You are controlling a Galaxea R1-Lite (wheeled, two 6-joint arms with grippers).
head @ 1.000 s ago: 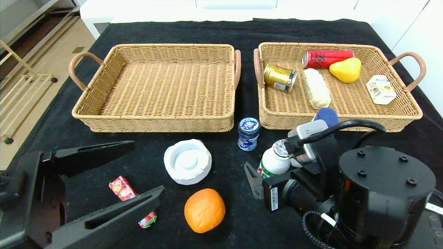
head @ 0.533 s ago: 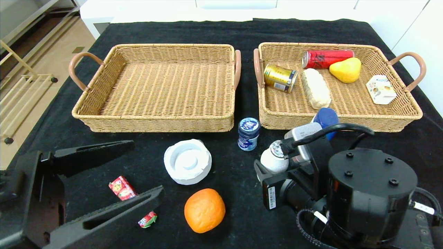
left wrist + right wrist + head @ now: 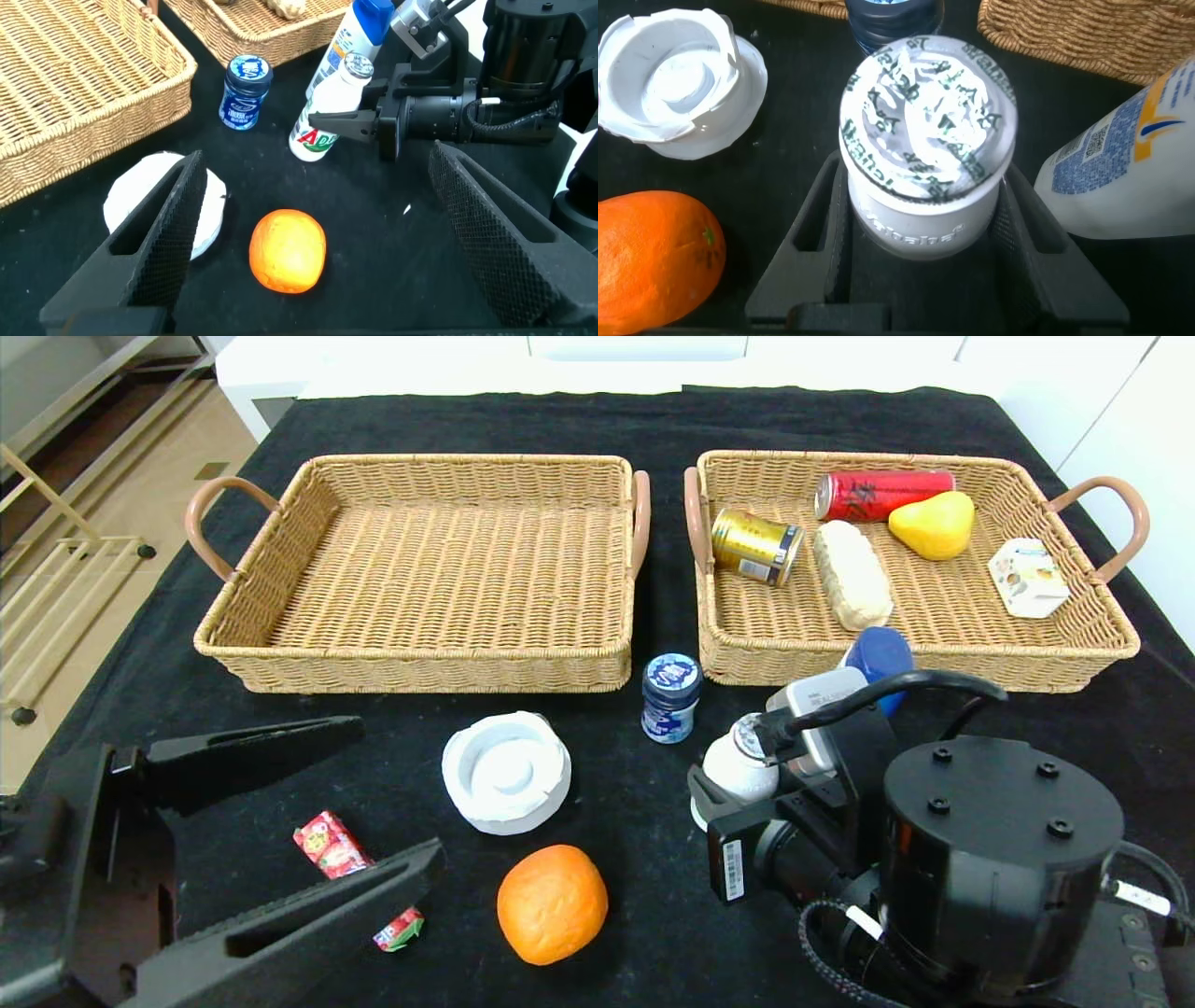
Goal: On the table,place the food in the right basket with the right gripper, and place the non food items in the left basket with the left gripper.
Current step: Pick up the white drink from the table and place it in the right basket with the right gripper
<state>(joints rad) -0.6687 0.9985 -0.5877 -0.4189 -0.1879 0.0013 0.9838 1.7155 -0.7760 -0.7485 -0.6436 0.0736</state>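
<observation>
A white drink bottle (image 3: 738,765) with a foil lid (image 3: 924,89) stands upright near the table's front. My right gripper (image 3: 733,795) is shut on it, one finger pressed on each side of its body (image 3: 924,201). An orange (image 3: 552,903) lies in front, to the left of that bottle. My left gripper (image 3: 397,789) hovers open at the front left, with the orange (image 3: 288,250) beyond its fingertips. The left basket (image 3: 420,665) holds nothing. The right basket (image 3: 934,670) holds two cans, a bread roll, a yellow pear and a small white box.
A white round dish (image 3: 505,772) and a small blue jar (image 3: 670,696) sit in front of the baskets. A blue-capped white bottle (image 3: 878,653) stands right behind my right wrist. Red packets (image 3: 329,843) lie under my left gripper's fingers.
My right gripper's fingers closed in from wide open onto the white drink bottle, and the arm shifted slightly left. The left arm stayed still.
</observation>
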